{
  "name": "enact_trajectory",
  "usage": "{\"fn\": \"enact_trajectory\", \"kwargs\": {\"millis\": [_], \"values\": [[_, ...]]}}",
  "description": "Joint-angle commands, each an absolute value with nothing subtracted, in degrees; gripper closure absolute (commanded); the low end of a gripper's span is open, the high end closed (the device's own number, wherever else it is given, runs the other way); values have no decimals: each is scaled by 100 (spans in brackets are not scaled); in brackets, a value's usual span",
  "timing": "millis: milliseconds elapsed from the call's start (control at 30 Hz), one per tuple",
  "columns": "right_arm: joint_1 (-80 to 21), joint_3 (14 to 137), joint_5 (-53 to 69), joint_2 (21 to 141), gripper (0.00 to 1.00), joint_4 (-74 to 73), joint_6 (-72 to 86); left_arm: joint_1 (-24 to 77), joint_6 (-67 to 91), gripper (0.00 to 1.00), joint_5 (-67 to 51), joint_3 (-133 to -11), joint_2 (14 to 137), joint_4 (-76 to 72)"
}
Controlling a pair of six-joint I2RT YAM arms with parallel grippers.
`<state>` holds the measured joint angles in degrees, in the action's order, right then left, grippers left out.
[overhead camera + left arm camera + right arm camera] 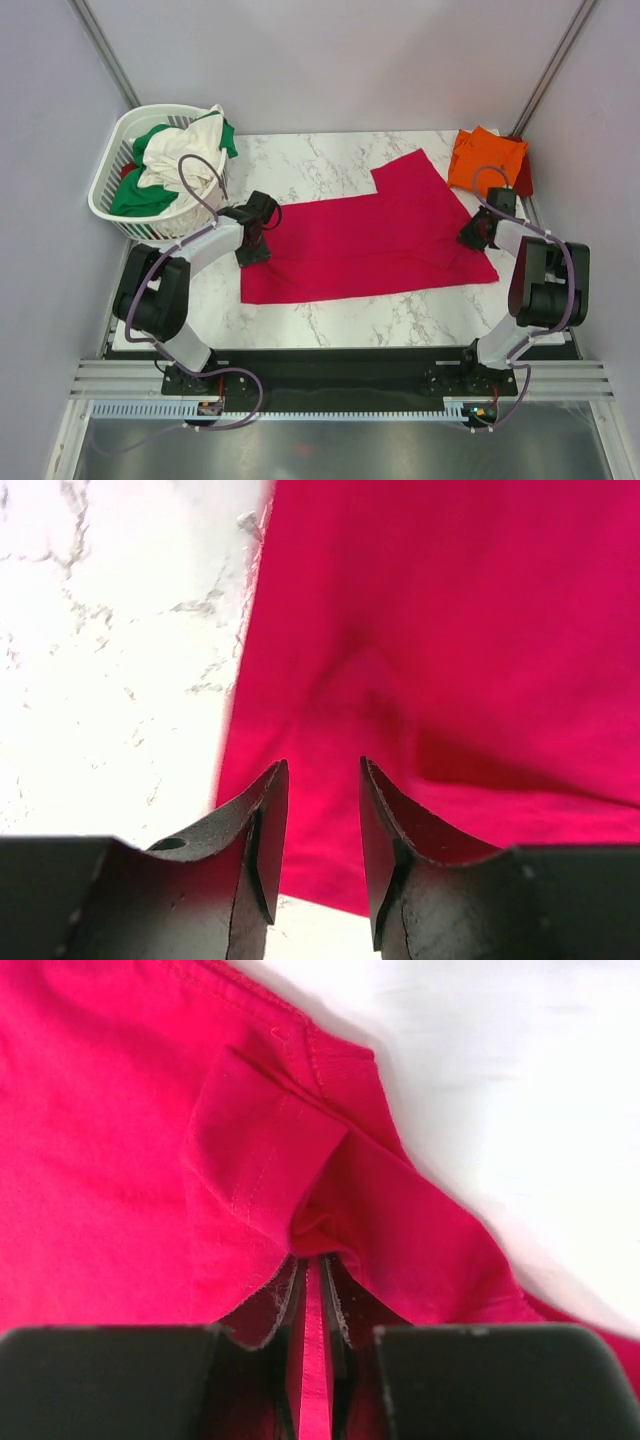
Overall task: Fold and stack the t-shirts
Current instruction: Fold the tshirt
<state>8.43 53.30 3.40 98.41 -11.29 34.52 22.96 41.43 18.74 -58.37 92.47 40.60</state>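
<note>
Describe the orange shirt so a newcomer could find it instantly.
Start at the marble table and go to its far right corner. There lies the orange shirt, a compact bundle partly over a dark red cloth; the neighbouring crimson-pink shirt is spread flat.

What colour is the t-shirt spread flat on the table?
Crimson-pink, plain with no print; the spread t-shirt shows best in the top external view.

Crimson-pink t-shirt (370,235) spread flat mid-table (330,310), one sleeve pointing to the far side, right edge bunched into a small raised fold. Orange t-shirt (485,160) folded at far right corner, dark red t-shirt (524,178) peeking out beside it, touching. Green t-shirt (140,197) and cream-white t-shirt (185,160) crumpled together in white basket (100,200), far left
</note>
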Motion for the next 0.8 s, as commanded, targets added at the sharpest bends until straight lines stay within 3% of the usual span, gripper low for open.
{"fn": "enact_trajectory", "kwargs": {"millis": [0,167,267,300,467,633,767], "values": [[1327,4694,-685,9546,82,-1565,3507,2417,3797,59,1863,-6240,9369,3806],[1327,4439,-941,9002,78,-1749,3490,2514,3735,59,1741,-6407,9457,3797],[1318,4587,-485,8903,59,-1775,3236,2549,3779,59,1740,-6390,9387,3814],[1318,4657,-309,8903,47,-1784,3191,2558,3805,59,1740,-6337,9378,3814],[705,5630,413,8754,23,-2108,2883,2593,4191,59,1731,-5872,9264,3788],[-113,6870,141,8824,17,-2452,2891,2698,4394,60,1758,-5476,9667,3595],[-202,7871,149,9464,16,-2391,2804,2707,4526,60,1977,-5370,9905,3586]]}}
